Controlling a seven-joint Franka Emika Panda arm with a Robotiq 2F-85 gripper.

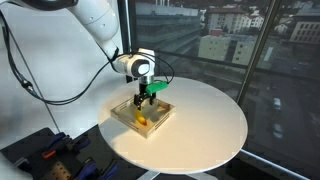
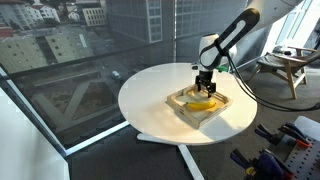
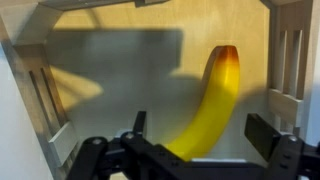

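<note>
1. Round white table [image 1: 212, 122] [image 2: 150, 95]: lies beneath the gripper and spreads out on all sides of it; it carries the tray.
2. Robot arm [image 1: 95, 25] [image 2: 235, 35]: reaches in from above and ends at the gripper, which points straight down.
3. Wooden tray [image 1: 126, 121] [image 2: 180, 103] [image 3: 40, 95]: sits on the table directly under the gripper. Its low walls surround the fingertips in the wrist view.
4. Gripper [image 1: 143, 98] [image 2: 204, 89] [image 3: 203, 135]: hangs low over the tray, its tips well above the rim. The jaws stand wide apart and grip nothing.
5. Banana [image 1: 142, 120] [image 2: 203, 104] [image 3: 208, 105]: lies flat on the tray floor, just below the gripper and between its two fingers, touching neither as far as the wrist view shows.
6. State of the work, as a judgement: the gripper is lined up over the banana, but is not holding it. The banana lies loose in the tray.
</note>
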